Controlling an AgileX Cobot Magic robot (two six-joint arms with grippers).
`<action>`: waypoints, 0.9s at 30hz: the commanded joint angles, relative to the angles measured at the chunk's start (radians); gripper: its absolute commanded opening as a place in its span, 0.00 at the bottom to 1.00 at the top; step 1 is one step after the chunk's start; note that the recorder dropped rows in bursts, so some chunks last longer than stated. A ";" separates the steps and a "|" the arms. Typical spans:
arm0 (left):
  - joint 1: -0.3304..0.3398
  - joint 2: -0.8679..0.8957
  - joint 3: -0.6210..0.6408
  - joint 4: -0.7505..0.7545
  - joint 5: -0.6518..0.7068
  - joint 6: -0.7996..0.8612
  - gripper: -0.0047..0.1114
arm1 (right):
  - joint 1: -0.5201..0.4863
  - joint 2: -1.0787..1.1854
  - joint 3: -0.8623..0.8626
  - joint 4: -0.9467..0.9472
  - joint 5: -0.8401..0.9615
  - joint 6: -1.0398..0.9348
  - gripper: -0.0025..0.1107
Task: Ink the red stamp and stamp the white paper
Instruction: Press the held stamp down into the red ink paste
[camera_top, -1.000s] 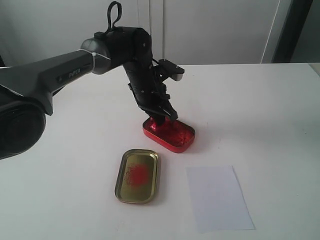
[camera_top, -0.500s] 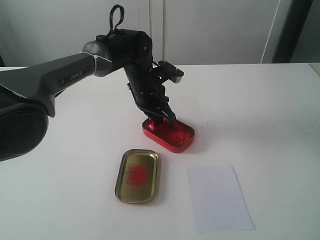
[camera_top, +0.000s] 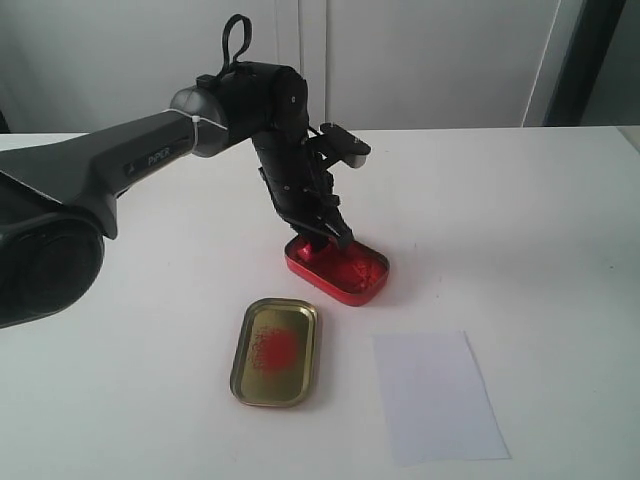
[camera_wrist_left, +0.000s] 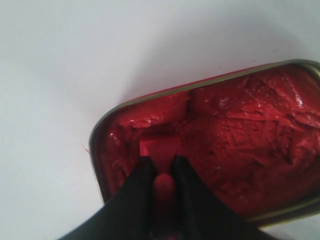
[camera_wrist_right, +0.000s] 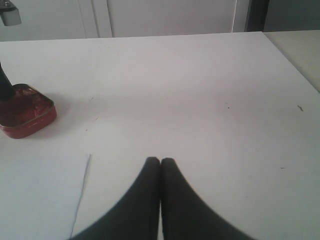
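1. Grip: your left gripper (camera_wrist_left: 161, 162) is pinching the thin handle of the red stamp (camera_wrist_left: 159, 149). The jaws are standing narrow, so the square base is pointing down and free to take ink.
2. Position: you are holding the stamp base-down at one end of the red tin (camera_wrist_left: 100, 135), in the lumpy red paste. A squared dent is showing around the base, which suggests it is picking up ink.
3. Arm: in the exterior view the left arm is leaning steeply over the tin, probably so the stamp is meeting the paste squarely rather than smearing sideways.
4. Lid: the gold lid (camera_top: 277, 352) is lying open side up near the tin but apart from it, with a red smudge in its middle.
5. Paper: the white paper (camera_top: 438, 395) is lying flat on the table (camera_top: 520, 220), beside the lid and nearer the exterior camera than the tin, touching neither. No print is showing on it, so the stamping is not yet done.
6. Other arm: your right gripper (camera_wrist_right: 160, 161) is hovering over bare table beside the paper. Its fingers are pressed together and holding nothing, likely parked there to leave room.
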 joint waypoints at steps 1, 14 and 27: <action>-0.003 0.086 0.030 0.036 0.066 0.007 0.04 | -0.006 -0.004 0.004 -0.010 -0.014 0.006 0.02; -0.003 0.113 0.030 0.040 0.070 0.006 0.04 | -0.006 -0.004 0.004 -0.008 -0.014 0.005 0.02; -0.003 0.146 0.030 0.042 0.093 0.003 0.04 | -0.006 -0.004 0.004 -0.008 -0.014 0.005 0.02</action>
